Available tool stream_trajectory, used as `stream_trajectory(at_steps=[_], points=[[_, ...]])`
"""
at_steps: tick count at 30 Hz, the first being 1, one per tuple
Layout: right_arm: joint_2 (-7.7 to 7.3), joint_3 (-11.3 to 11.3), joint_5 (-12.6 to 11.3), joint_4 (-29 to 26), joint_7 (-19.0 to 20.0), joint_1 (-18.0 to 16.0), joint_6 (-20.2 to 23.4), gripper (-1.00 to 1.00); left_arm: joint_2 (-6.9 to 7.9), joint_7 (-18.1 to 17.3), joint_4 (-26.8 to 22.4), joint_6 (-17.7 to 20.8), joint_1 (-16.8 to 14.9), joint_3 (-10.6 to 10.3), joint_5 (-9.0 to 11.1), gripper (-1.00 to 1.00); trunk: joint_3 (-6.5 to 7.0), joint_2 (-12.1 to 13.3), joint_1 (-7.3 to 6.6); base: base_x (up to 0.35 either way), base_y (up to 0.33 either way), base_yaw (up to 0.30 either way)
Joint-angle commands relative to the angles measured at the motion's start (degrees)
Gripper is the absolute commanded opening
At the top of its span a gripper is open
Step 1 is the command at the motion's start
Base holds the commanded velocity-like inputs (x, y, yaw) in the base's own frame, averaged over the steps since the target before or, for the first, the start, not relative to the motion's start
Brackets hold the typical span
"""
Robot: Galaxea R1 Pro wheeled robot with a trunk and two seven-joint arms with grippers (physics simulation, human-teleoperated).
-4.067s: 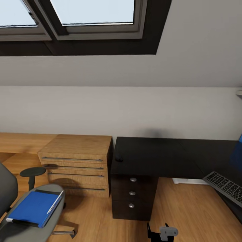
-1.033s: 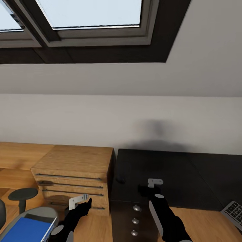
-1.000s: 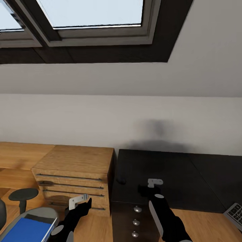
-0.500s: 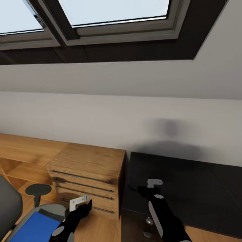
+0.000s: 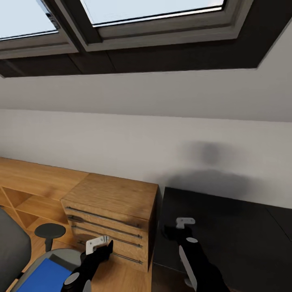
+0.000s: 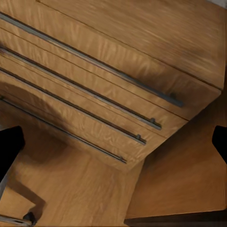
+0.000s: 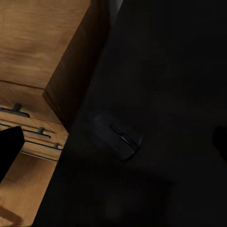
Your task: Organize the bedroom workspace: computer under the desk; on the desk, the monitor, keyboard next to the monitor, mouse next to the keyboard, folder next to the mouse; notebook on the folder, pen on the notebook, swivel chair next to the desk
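On the desk [image 7: 179, 71], the mouse [image 7: 117, 136] lies below the spread-fingered, empty right gripper [image 5: 173, 232].

Light wooden chest [image 5: 111, 219] with long bar handles, wood floor [image 6: 71, 198], skylight [image 5: 134, 10] — pale wall [image 5: 134, 142]

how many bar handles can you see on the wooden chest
4. In the left wrist view, four long bar handles run across the wooden chest front, one per drawer: top, second, third, lowest. In the head view, the left gripper partly covers the lowest.
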Motion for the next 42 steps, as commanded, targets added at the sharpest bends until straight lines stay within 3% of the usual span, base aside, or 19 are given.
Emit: stream_trajectory(at_steps=[1, 8, 16, 42], points=[[-0.02, 0.14, 0.02, -0.10, -0.32, 0.29, 0.36, 1.00, -0.03, 0.24, -0.42, 0.31, -0.04, 0.03, 0.61, 1.00, -0.11, -0.10, 0.02, 0.000, 0.000, 0.000], [-0.72, 1.35, 0.77, 2.16, -1.34, -1.98, 0.64, 1.00, -0.65, 0.24, -1.60, 0.40, -0.04, 0.66, -0.18, 1.00, -0.11, -0.10, 0.02, 0.000, 0.000, 0.000], [-1.15, 1.54, 0.82, 4.73, -1.53, -2.33, 0.50, 1.00, -0.75, 0.24, -1.78, 0.42, -0.04, 0.74, -0.34, 1.00, -0.11, -0.10, 0.02, 0.024, 0.000, 0.000], [-1.33, 1.56, 0.83, 7.18, -1.43, -2.38, -1.24, 1.00, -0.82, 0.24, -1.64, 0.51, -0.04, 0.66, -0.41, 1.00, -0.11, -0.10, 0.02, 0.223, 0.000, 0.000]])
